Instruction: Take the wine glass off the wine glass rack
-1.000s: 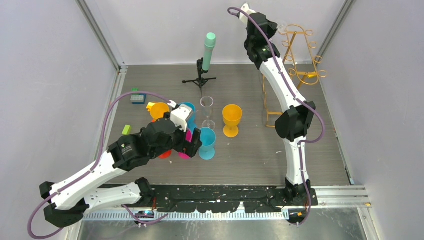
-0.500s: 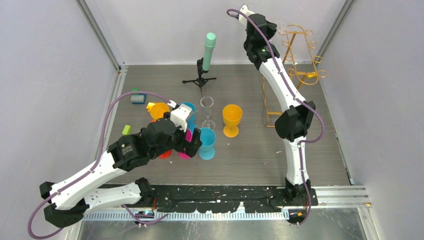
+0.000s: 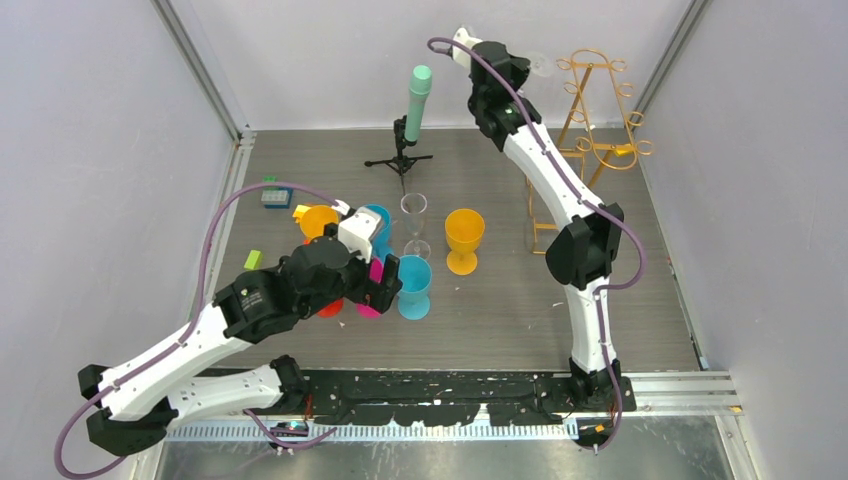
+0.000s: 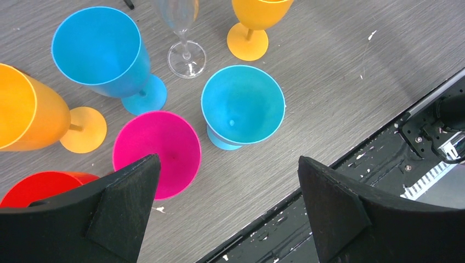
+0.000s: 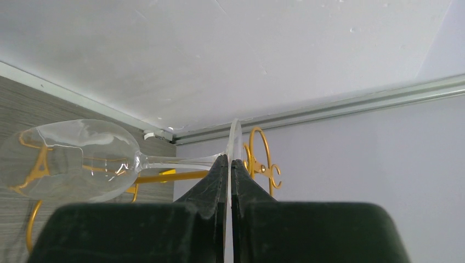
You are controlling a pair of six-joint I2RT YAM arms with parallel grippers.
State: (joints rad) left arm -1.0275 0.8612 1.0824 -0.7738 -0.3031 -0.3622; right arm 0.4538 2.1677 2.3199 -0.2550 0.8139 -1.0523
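— Gold rack [image 3: 612, 152] at the bench's far right corner: is the wine glass [image 5: 71, 159] on it?
— No, it hangs upside down in the air, just beside the top hooks, by the back wall. The right gripper [image 5: 230, 164] is pinched narrow on its foot.
— And the left gripper [image 4: 227, 160]?
— Spread wide, holding nothing, above the pink cup [image 4: 156, 150] and blue cup [image 4: 243, 104] mid-bench.

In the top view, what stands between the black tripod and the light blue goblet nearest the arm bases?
A clear tall flute glass stands there, between the tripod and the blue goblet; the top view shows it.
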